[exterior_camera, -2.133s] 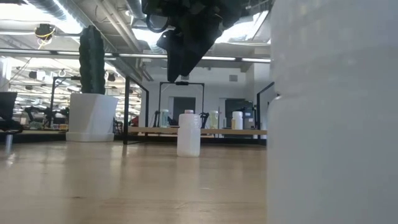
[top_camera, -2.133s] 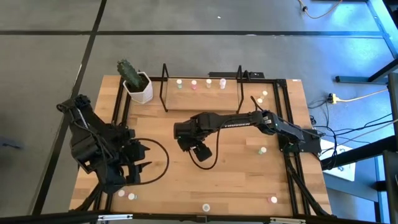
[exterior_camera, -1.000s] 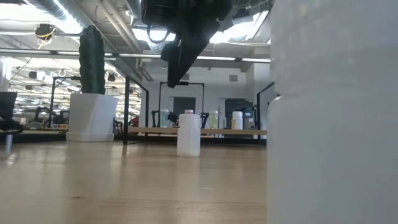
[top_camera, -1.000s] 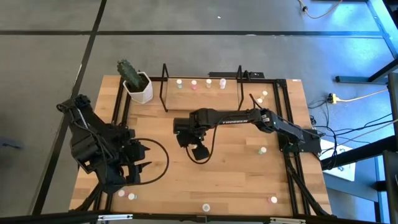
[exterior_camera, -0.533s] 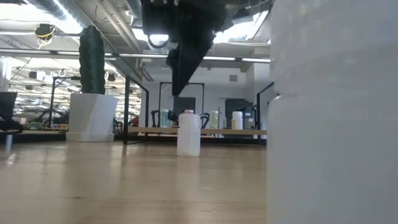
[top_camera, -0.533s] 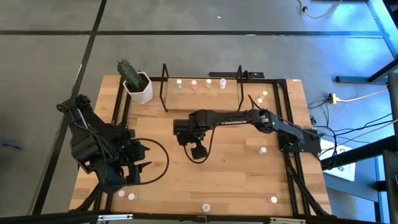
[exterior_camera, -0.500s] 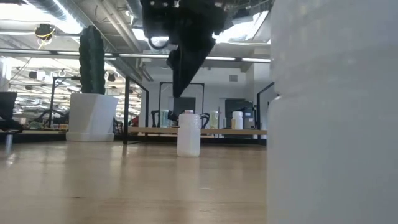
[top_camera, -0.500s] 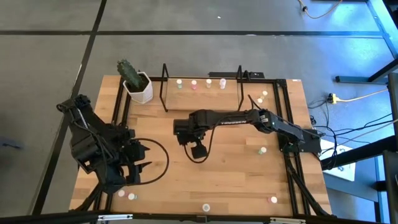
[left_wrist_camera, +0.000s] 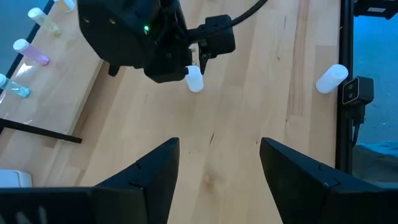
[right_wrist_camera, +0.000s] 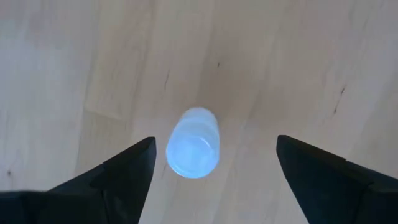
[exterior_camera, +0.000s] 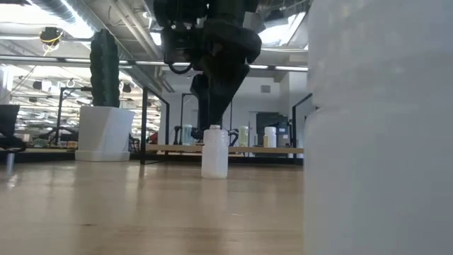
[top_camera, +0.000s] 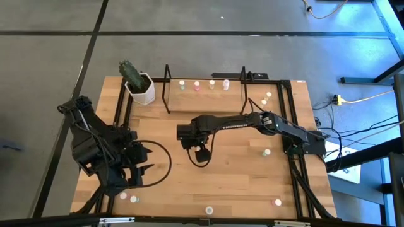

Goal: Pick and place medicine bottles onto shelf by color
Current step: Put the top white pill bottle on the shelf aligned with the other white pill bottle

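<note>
So far we log four medicine bottles standing on the shelf. Eight more lie loose about the table. Our right gripper hangs jaws-wide and empty over a white-topped bottle at mid-table; our left gripper waits, parted, holding nothing.

- One marking shows: pale lettering along the forearm link of the dark six-joint right arm, which reaches over the middle of the light wooden table; the letters are too small to read.
- No label, brand, number or sign can be read anywhere else in the views.
</note>
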Robot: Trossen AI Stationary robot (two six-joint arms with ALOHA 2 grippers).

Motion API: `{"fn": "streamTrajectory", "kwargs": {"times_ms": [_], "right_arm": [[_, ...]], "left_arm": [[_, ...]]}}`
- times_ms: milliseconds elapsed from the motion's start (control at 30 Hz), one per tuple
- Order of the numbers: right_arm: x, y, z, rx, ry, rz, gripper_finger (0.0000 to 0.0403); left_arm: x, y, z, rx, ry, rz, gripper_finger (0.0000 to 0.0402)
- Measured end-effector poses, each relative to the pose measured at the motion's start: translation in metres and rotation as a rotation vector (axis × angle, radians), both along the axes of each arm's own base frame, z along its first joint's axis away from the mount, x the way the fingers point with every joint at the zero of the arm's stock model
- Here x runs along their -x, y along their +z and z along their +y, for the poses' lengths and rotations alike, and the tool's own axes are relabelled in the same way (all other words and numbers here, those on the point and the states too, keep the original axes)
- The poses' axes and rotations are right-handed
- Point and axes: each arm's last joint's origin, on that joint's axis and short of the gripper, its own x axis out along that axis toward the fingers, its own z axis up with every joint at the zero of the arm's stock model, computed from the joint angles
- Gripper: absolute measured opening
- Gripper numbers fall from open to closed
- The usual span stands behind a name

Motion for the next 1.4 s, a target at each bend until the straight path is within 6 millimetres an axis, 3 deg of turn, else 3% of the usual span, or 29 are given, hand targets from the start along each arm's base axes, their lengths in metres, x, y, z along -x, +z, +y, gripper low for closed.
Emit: {"fn": "streamTrajectory", "kwargs": {"times_ms": [567,767,1133,1400], "right_arm": [[0.002,-0.038,0.016,0.018,0.01,0.009,0.0326],[0.003,-0.043,0.016,0.018,0.008,0.015,0.0278],[0.003,-0.043,0.018,0.008,-0.043,0.014,0.0147],[0.004,-0.039,0.017,0.0,-0.092,0.018,0.0148]], "left_arm": [[0.0,0.0,0.0,0.0,0.0,0.0,0.0218],[0.0,0.0,0.0,0.0,0.0,0.0,0.0218],[0.0,0.0,0.0,0.0,0.0,0.0,0.0218],[0.0,0.0,0.0,0.0,0.0,0.0,0.0218]]}}
